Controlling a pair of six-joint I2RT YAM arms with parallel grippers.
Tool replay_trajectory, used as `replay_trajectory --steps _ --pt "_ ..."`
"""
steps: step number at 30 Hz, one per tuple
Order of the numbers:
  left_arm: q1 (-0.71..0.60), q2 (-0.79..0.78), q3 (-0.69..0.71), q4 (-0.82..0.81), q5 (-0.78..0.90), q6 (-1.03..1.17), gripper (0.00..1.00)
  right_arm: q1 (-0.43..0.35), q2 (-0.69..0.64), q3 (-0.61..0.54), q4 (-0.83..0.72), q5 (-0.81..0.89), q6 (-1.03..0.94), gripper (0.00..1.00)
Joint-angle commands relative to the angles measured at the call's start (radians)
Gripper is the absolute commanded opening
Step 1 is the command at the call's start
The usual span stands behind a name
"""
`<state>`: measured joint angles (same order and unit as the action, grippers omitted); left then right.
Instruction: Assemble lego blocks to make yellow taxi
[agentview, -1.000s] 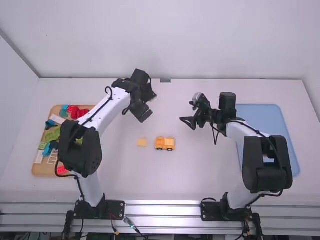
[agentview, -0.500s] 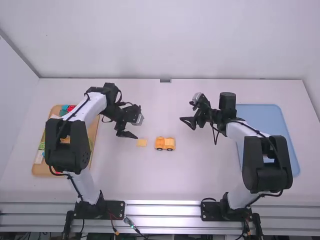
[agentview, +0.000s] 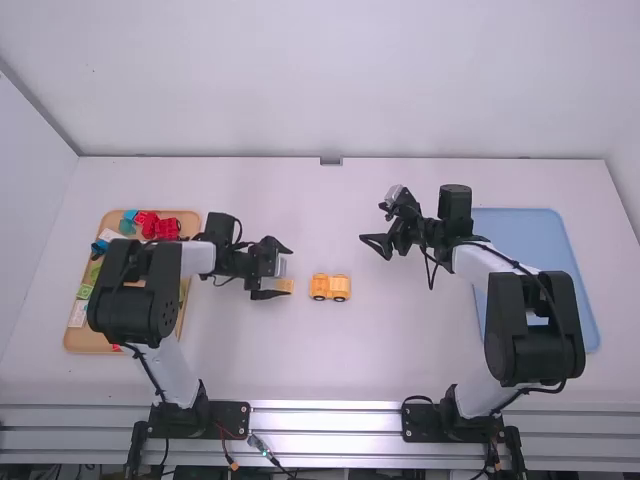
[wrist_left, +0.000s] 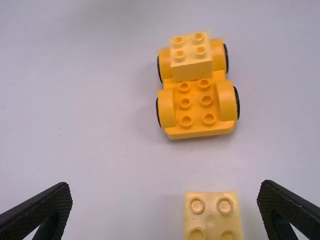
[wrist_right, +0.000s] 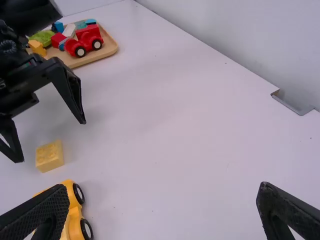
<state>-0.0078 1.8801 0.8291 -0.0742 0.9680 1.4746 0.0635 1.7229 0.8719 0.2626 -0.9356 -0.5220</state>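
White table, pale and matte, running back to a pale wall; second wall along the left side. Small metal bracket at the table's far edge, near mid-width. Silver rails along the near edge.

Yellow car upright on its wheels, about mid-table. Long axis runs left-right. Pale block seated across its right end; lower, studded end points left, toward a loose block. Loose block flat on the table just left of the car, apart from it, studs up, squarish from above, sides roughly in line with the car's.

Left gripper low at the loose block; jaws wide apart, block between them and ungripped. Right gripper over the table, beyond the car and to its right; jaws spread, nothing held.

Tan tray at left, partly under the left arm. In it: red car at the far right corner, green pieces, a white piece, blue ones. Blue tray at right, long side running away from the camera, right arm over part of it.
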Motion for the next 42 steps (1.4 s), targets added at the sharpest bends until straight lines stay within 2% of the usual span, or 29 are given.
replay_trajectory --steps 1,9,12,18,25,31,33,34,36,40,42 --pt "0.018 -0.009 -0.051 0.040 0.036 -0.151 0.99 0.003 -0.006 -0.002 -0.005 -0.009 0.002 0.99" --pt "0.065 0.078 -0.053 0.081 0.045 -0.146 0.99 0.003 -0.006 -0.002 -0.009 -0.008 0.002 0.99" --pt "0.068 0.110 -0.019 0.047 0.042 -0.135 0.99 0.003 -0.006 -0.002 -0.009 -0.006 0.002 0.99" --pt "0.053 0.124 0.019 -0.106 0.034 0.064 0.99 0.003 -0.006 -0.002 -0.008 -0.006 0.002 0.99" --pt "0.055 0.124 -0.017 -0.021 0.008 0.020 0.99 0.003 -0.006 -0.002 -0.008 -0.010 0.002 0.99" --pt "0.054 0.124 -0.021 -0.013 0.020 0.007 0.82 0.018 -0.006 -0.002 -0.008 -0.009 0.000 0.99" --pt "0.054 0.124 -0.021 -0.014 0.024 0.007 0.66 0.030 -0.006 -0.002 -0.007 -0.005 -0.002 0.99" --pt "0.054 0.124 -0.021 -0.015 0.027 0.007 0.61 0.035 -0.006 -0.002 -0.006 -0.005 -0.004 0.99" --pt "0.053 0.124 -0.021 -0.019 0.027 0.007 0.61 0.043 -0.006 -0.002 -0.005 -0.006 -0.013 0.99" --pt "0.053 0.124 -0.021 -0.031 0.027 0.007 0.44 0.048 -0.006 -0.002 -0.005 -0.006 -0.035 0.99" --pt "0.054 0.124 -0.021 -0.042 0.031 0.007 0.40 0.048 -0.006 -0.002 -0.006 -0.007 -0.035 0.99"
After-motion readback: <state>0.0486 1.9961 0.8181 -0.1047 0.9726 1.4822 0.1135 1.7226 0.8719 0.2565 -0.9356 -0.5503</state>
